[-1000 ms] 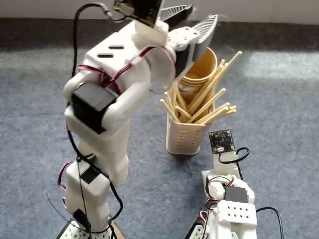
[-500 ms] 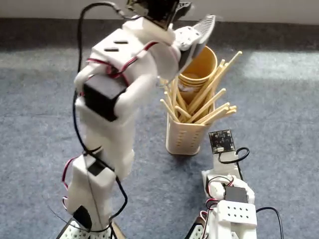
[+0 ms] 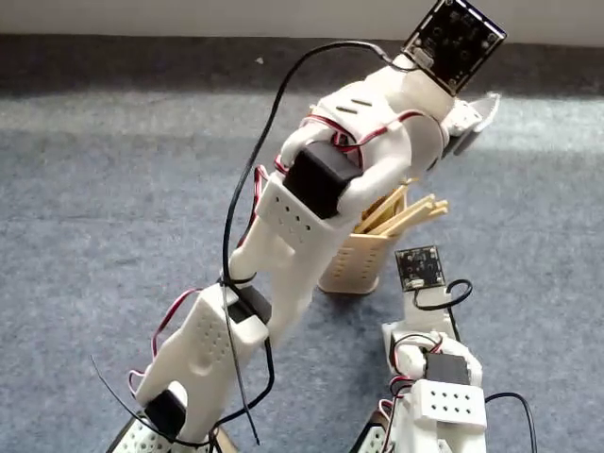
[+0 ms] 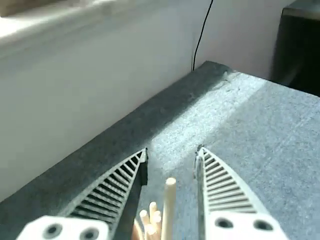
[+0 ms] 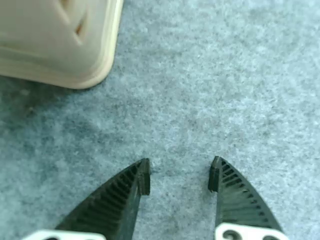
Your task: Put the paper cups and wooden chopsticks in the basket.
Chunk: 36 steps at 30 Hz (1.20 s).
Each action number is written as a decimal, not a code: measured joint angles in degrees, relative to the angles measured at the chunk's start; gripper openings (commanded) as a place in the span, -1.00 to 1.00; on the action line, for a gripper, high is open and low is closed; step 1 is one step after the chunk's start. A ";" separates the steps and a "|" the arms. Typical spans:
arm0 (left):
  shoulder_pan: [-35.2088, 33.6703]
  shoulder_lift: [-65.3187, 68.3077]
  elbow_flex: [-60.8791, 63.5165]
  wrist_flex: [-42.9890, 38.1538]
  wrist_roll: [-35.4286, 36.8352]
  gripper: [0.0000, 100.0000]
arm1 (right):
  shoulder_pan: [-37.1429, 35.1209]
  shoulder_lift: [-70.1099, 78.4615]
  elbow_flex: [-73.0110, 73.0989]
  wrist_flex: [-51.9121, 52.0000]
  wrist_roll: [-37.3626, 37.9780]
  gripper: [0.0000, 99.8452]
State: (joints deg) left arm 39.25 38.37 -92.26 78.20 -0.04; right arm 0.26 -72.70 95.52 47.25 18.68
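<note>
We found the left pincer [image 4: 172, 150] held high, its two fingers apart with nothing between them. We judged it was raised above the basket [image 3: 363, 266] so that its arm would clear the sticks leaning out of it. The chopsticks [image 4: 169, 202] stood in the basket, their tips just below the left pincer and under the gap of its fingers, touching neither. The right pincer [image 5: 180, 161] hung low over the grey carpet [image 5: 235, 75], its fingers likewise apart and empty. We judged it was parked there out of the other arm's way. The basket's foot lay ahead of it and off to one side, near but apart
</note>
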 measured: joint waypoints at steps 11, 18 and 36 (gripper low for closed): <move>-4.48 -0.18 0.00 9.23 -0.09 -0.64 | 0.00 0.00 0.00 0.00 0.00 -0.60; -0.35 -6.33 0.00 1.67 -0.97 -0.68 | 0.00 0.00 0.00 0.00 0.00 -0.60; -10.55 -34.29 0.00 12.92 -26.55 -0.99 | 1.05 0.44 -4.66 3.96 0.00 -0.88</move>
State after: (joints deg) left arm 28.70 4.09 -92.26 91.12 -26.59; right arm 1.32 -72.26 90.86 51.21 18.68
